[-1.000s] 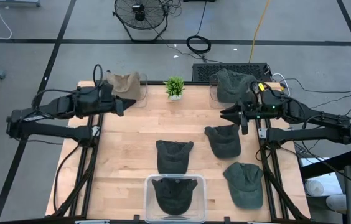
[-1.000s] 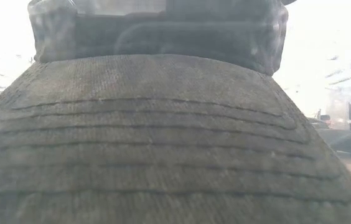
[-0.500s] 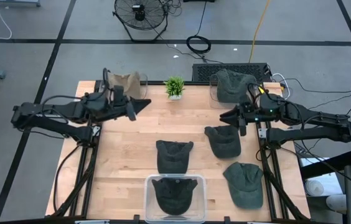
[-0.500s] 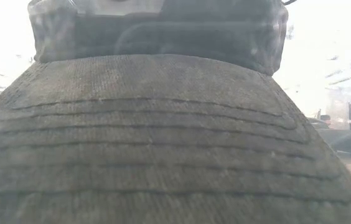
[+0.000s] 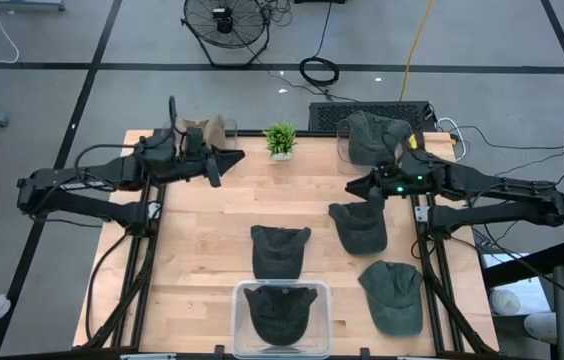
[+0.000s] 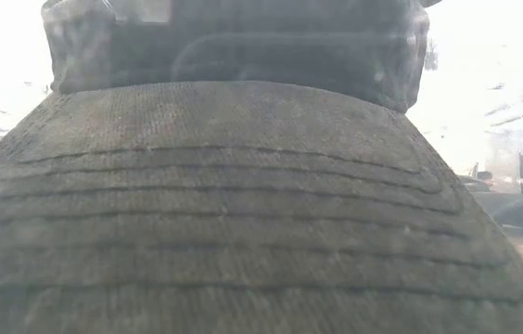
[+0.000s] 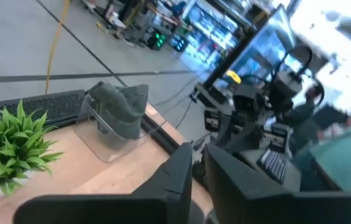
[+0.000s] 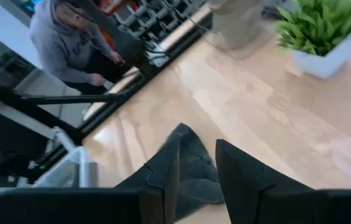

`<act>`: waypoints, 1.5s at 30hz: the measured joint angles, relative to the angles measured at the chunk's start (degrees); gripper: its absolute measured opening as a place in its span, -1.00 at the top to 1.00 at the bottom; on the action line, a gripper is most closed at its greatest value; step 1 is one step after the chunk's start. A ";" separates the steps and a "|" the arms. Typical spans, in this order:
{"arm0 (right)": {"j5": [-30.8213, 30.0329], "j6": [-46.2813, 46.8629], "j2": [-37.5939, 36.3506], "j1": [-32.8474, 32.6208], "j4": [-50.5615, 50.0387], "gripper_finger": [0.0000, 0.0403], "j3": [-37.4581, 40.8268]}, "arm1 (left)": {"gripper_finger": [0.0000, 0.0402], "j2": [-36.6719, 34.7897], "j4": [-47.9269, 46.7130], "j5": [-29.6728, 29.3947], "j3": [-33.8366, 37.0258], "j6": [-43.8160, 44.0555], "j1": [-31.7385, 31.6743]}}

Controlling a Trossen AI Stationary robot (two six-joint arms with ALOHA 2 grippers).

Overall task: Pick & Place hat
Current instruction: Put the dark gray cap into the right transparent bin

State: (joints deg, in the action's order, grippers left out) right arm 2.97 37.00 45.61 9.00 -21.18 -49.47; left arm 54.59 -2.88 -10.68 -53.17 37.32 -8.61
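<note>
Pale wooden table [image 5: 202,240] carries 4 dark grey-green fabric caps: 1 at centre [image 5: 280,248], 1 right of centre [image 5: 359,226], 1 near the front right [image 5: 394,295], and 1 inside a clear plastic box [image 5: 282,316] at the front edge, judged the drop point. A fifth dark cap [image 5: 370,136] sits on a clear stand at the back right; a tan cap [image 5: 202,132] sits at the back left beside a small green potted plant [image 5: 281,140].

Left gripper [image 5: 224,163] hovers empty just in front of the tan cap, fingers parted by a narrow gap. Right gripper [image 5: 357,185] hangs above the right-of-centre cap, fingers apart, gripping nothing; not lined up for a pick.

Low view is mostly blocked by the boxed cap's brim [image 6: 243,213] and crown. A seated person in a grey hoodie [image 8: 70,43] appears beyond the table.
</note>
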 joint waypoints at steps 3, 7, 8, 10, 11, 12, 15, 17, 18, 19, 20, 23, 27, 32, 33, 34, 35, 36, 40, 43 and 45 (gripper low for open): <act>-1.52 1.00 3.09 0.32 1.79 0.54 0.00 | 0.69 0.17 -0.96 5.06 0.00 -1.87 -3.68; -1.58 2.38 7.52 1.45 7.38 0.54 -0.30 | 0.67 0.19 -1.80 8.72 0.00 -2.92 -8.28; -1.60 2.42 8.77 1.76 8.93 0.54 -0.69 | 0.67 0.19 -1.61 9.97 0.00 -2.94 -9.37; -1.62 2.44 11.07 2.57 11.72 0.54 -1.71 | 0.67 0.16 -0.95 12.35 0.00 -2.36 -11.28; -1.62 2.44 12.22 3.10 12.36 0.54 -2.50 | 0.67 0.15 -0.75 13.45 0.00 -2.14 -12.05; -1.62 2.43 13.29 3.65 12.61 0.54 -3.41 | 0.67 0.17 -0.49 14.81 0.00 -2.28 -12.73; -1.40 1.63 16.28 5.17 12.58 0.54 -5.97 | 0.66 0.17 -0.09 20.13 0.00 -3.58 -14.42; -1.39 1.02 17.34 6.01 12.09 0.54 -7.58 | 0.66 0.17 -0.10 23.63 0.00 -4.04 -15.42; -1.41 0.73 17.76 6.39 11.99 0.54 -8.35 | 0.66 0.17 -0.16 25.02 0.00 -4.09 -15.83; -1.54 0.47 18.10 6.76 12.04 0.54 -9.01 | 0.66 0.17 -0.30 26.05 0.00 -4.10 -16.36; -1.87 0.24 18.27 7.13 12.32 0.54 -9.39 | 0.66 0.17 -0.35 27.27 0.00 -4.54 -16.87; -4.68 0.12 18.51 8.27 13.47 0.54 -9.49 | 0.66 0.17 -0.34 31.47 0.00 -6.91 -18.70; -6.21 1.43 18.79 9.51 18.14 0.54 -9.51 | 0.58 0.26 -0.34 37.30 0.00 -7.45 -21.26; -7.44 1.84 19.28 9.15 21.96 0.54 -9.55 | 0.21 1.28 -0.40 39.93 0.02 -6.04 -22.29; -7.39 1.83 19.32 9.15 21.94 0.54 -9.55 | 0.13 1.43 -0.33 40.03 0.02 -5.71 -22.29; -7.18 1.85 19.28 9.13 21.92 0.54 -9.55 | 0.04 1.64 -0.20 40.09 0.02 -5.66 -22.29; -6.42 1.99 19.16 9.10 21.76 0.54 -9.55 | -0.03 1.77 -0.19 40.13 0.02 -5.38 -22.29; -5.24 2.04 18.82 9.01 21.10 0.54 -9.55 | -0.10 1.84 -0.34 40.13 0.02 -5.17 -22.29; 1.06 1.65 18.06 8.42 13.89 0.54 -9.57 | -0.26 1.70 0.19 40.52 0.02 -3.81 -21.41; 6.00 -0.45 17.98 8.12 6.18 0.54 -9.83 | -0.29 1.70 -0.06 41.07 0.02 -3.84 -20.68; 9.89 -2.04 18.04 8.34 -0.21 0.54 -11.47 | -0.28 1.62 -0.06 40.08 0.02 -2.88 -19.93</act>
State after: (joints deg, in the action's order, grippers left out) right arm 12.85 34.96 63.65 17.34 -21.39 -60.95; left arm 56.21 -2.94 29.41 -53.15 34.44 -28.54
